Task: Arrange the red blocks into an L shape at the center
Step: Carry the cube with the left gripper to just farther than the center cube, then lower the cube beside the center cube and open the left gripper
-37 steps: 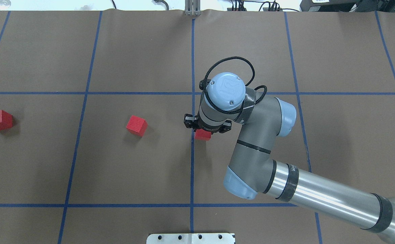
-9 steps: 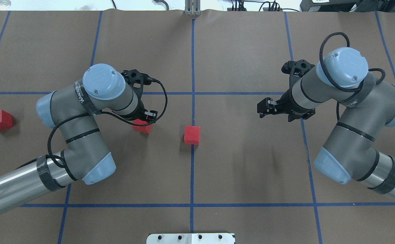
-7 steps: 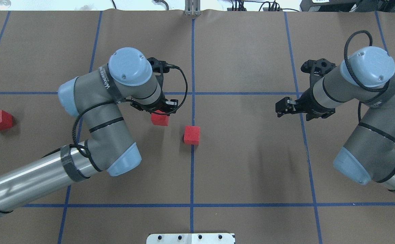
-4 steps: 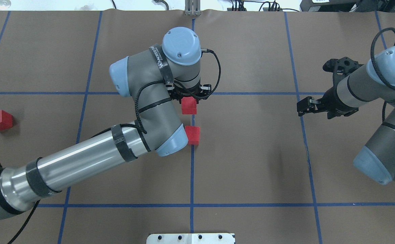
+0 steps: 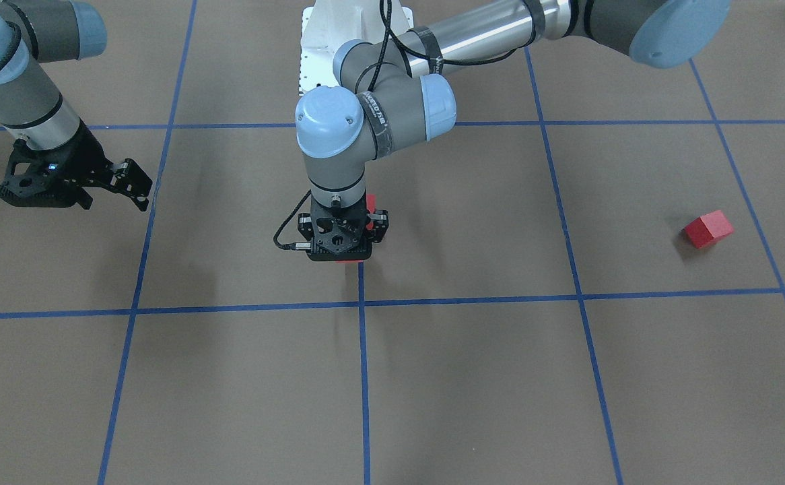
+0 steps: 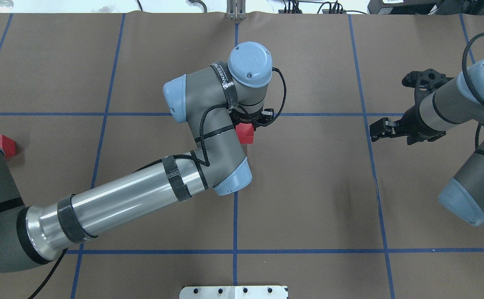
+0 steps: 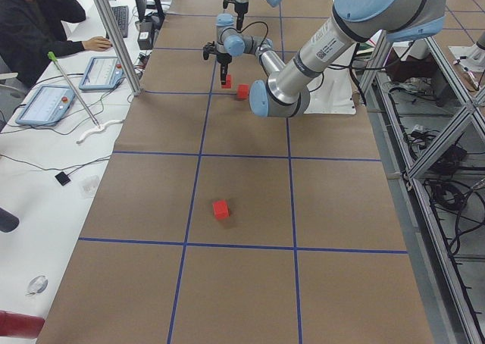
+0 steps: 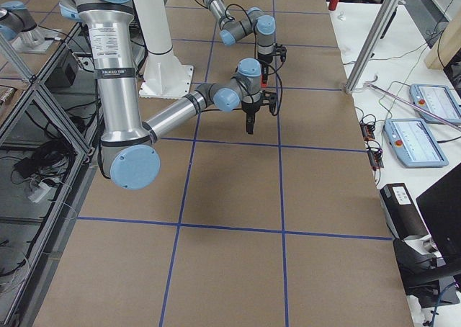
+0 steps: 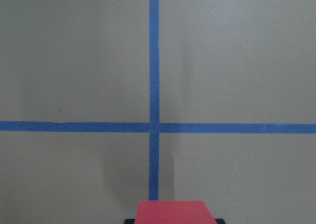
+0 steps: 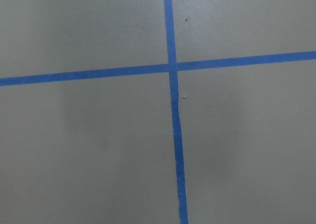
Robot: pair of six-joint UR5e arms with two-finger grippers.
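Observation:
My left gripper [image 6: 247, 126] is shut on a red block [image 6: 245, 132] and holds it over the centre grid line; the block shows at the bottom of the left wrist view [image 9: 173, 212]. A second red block [image 7: 242, 92] lies on the table just beside it. In the overhead view my left arm hides it, and in the front view only a sliver [image 5: 370, 202] shows. The third red block [image 5: 708, 229] lies far off on my left side, half hidden in the overhead view [image 6: 7, 145]. My right gripper [image 6: 375, 130] is open and empty, far to the right.
Brown paper with a blue tape grid [image 6: 235, 216] covers the table [image 6: 308, 199]. A white mounting plate [image 6: 233, 292] sits at the near edge. An operator [image 7: 34, 18] sits at a side bench with tablets [image 7: 98, 71].
My left gripper took the middle-left block and carried it right to the centre line, beside the block there. My right arm drew back to the right, empty.

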